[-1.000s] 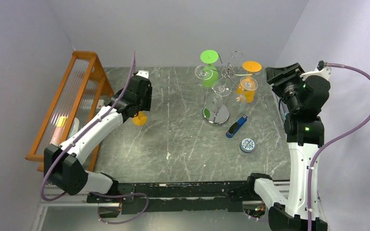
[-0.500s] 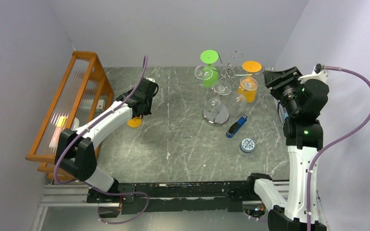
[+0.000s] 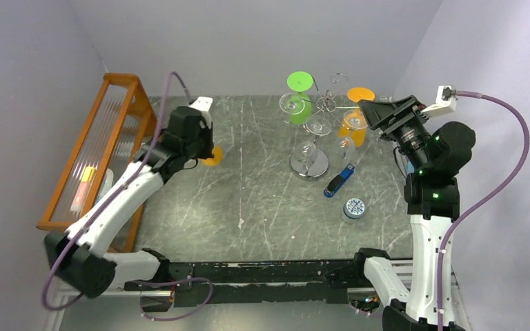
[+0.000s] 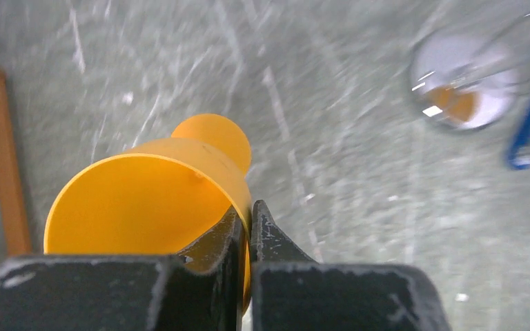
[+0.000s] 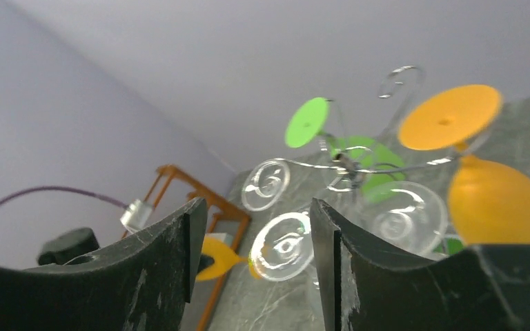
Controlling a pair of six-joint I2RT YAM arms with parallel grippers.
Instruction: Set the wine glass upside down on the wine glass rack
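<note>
View from above, with both wrist views. The left jaws are pinched shut on the rim of an orange wine glass (image 4: 145, 200), one black finger (image 4: 210, 252) inside the bowl and the other outside. The glass is tipped sideways over the left part of the bench (image 3: 248, 207). Its round foot (image 3: 212, 155) points toward the middle of the bench, well apart from the rack.

The wine glass rack (image 3: 315, 169), a chrome wire tree on a round mirrored base, stands at the far middle of the bench. Hanging upside down from its curled arms are a green glass (image 3: 300, 96), a second orange glass (image 3: 355, 116) and three clear glasses (image 3: 291, 103).

The right jaws stand apart with nothing between them. They are raised just beside the rack's right side and aimed at the hanging glasses.

An orange wooden rack (image 3: 103, 131) stands along the left edge. A blue object (image 3: 339, 181) and a small round tin (image 3: 354, 207) lie near the chrome base.
</note>
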